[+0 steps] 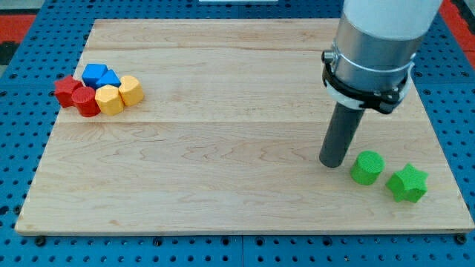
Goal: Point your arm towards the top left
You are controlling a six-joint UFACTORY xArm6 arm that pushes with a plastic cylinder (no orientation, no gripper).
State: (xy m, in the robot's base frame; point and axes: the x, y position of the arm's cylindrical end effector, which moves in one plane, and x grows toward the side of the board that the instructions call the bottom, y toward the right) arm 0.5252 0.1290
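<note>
My tip [332, 162] rests on the wooden board [223, 148] at the view's lower right. A green cylinder [367, 167] lies just right of the tip, close to it. A green star [407, 183] lies further right. At the view's upper left is a tight cluster: a red star [67, 90], a red cylinder [86, 101], two blue blocks [100, 76], a yellow hexagon [109, 99] and a yellow heart [130, 90]. The tip is far from that cluster.
The arm's grey body [375, 44] rises above the rod at the view's upper right. The board lies on a blue perforated table [22, 133] that shows around its edges.
</note>
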